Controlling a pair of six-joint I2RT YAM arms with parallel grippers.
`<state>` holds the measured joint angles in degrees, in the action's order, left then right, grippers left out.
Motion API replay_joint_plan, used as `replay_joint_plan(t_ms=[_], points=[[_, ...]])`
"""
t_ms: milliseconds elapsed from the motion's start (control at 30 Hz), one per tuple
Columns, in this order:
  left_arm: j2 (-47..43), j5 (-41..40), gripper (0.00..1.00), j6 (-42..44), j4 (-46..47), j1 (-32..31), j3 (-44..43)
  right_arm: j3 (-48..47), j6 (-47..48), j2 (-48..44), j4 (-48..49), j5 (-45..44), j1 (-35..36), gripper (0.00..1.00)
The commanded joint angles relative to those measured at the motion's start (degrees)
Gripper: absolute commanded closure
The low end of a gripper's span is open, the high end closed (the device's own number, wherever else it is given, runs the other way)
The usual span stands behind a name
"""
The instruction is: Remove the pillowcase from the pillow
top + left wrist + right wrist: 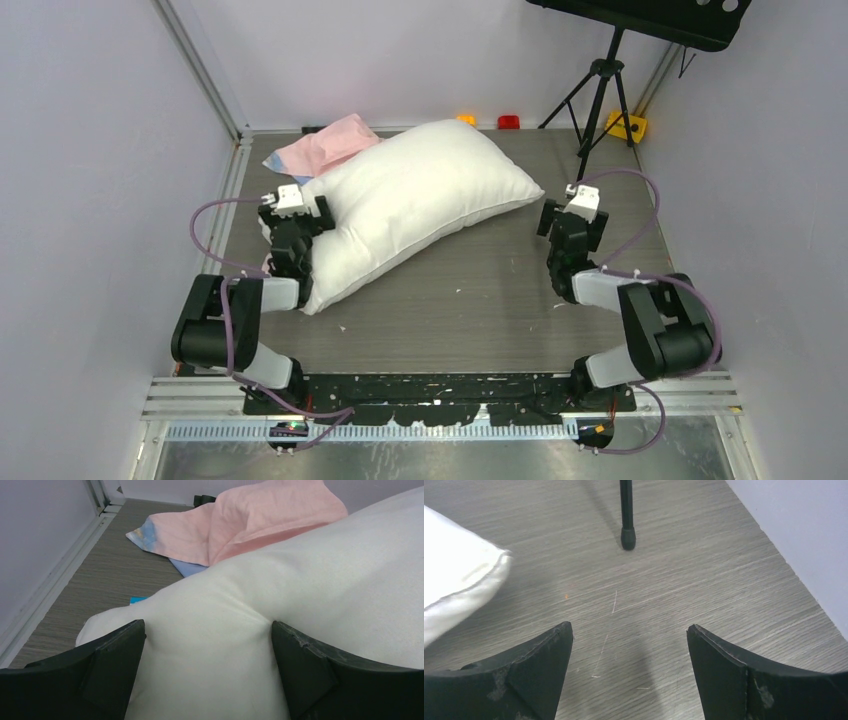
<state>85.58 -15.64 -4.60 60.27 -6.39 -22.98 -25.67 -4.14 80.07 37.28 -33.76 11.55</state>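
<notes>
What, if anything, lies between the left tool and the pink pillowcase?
The white pillow does. In the left wrist view its bulging edge fills the gap of the open left tool, and the crumpled pillowcase lies beyond it at the far left of the table. Only past the pillow's left side does bare table lead towards the cloth.

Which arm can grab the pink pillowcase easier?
Probably left. The left end effector, open, is at the pillow's edge near the pillowcase; the right end effector is beyond the pillow.
</notes>
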Motion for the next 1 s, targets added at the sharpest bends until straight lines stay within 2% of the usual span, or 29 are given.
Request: replay_joint_plan(t_ms=[0, 33, 67, 267, 367, 467, 567, 600, 633, 667, 733, 967], points=[[3.18, 2.23, 0.00, 3.03, -5.53, 1.44, 2.55, 0.24, -0.35, 8.91, 12.44, -7.35, -1.65, 0.11], [3.33, 2.01, 0.02, 3.09, -5.10, 1.46, 2.64, -1.37, -2.70, 9.11, 7.59, -9.45, -2.26, 0.11], [3.25, 1.94, 0.04, 3.04, -5.07, 1.47, 2.66, -2.01, -3.44, 8.83, 5.86, -6.10, -3.85, 0.12], [3.11, 2.41, 0.06, 3.00, -5.09, 1.47, 2.83, -1.55, -4.29, 8.57, 6.33, -4.32, -4.97, 0.15], [3.02, 2.37, 0.00, 2.94, -4.99, 1.36, 2.94, -1.62, -4.30, 8.61, 6.32, -3.88, -5.16, 0.17], [3.17, 2.10, 0.00, 3.10, -4.99, 1.38, 2.71, 0.66, -4.40, 7.70, 9.36, -2.81, -5.43, 0.20], [3.19, 2.02, 0.00, 3.14, -4.97, 1.34, 2.68, 5.31, -5.31, 7.13, 16.83, 2.74, -7.26, 0.22], [3.15, 2.02, 0.00, 3.11, -4.98, 1.38, 2.68, 7.12, -4.05, 9.37, 23.10, 5.31, -8.06, 0.22], [3.16, 2.02, 0.00, 3.16, -4.99, 1.38, 2.68, 7.11, -3.34, 10.13, 23.20, 5.22, -7.59, 0.22], [3.22, 2.02, 0.00, 3.16, -4.99, 1.38, 2.68, 6.54, -4.65, 8.61, 19.05, 6.09, -7.90, 0.22], [3.18, 2.02, 0.00, 3.17, -5.03, 1.38, 2.68, 6.93, -3.96, 9.92, 22.16, 6.27, -8.25, 0.11], [3.20, 2.02, 0.00, 3.11, -5.08, 1.38, 2.69, 7.04, -3.60, 9.61, 21.72, 8.08, -8.29, 0.09]])
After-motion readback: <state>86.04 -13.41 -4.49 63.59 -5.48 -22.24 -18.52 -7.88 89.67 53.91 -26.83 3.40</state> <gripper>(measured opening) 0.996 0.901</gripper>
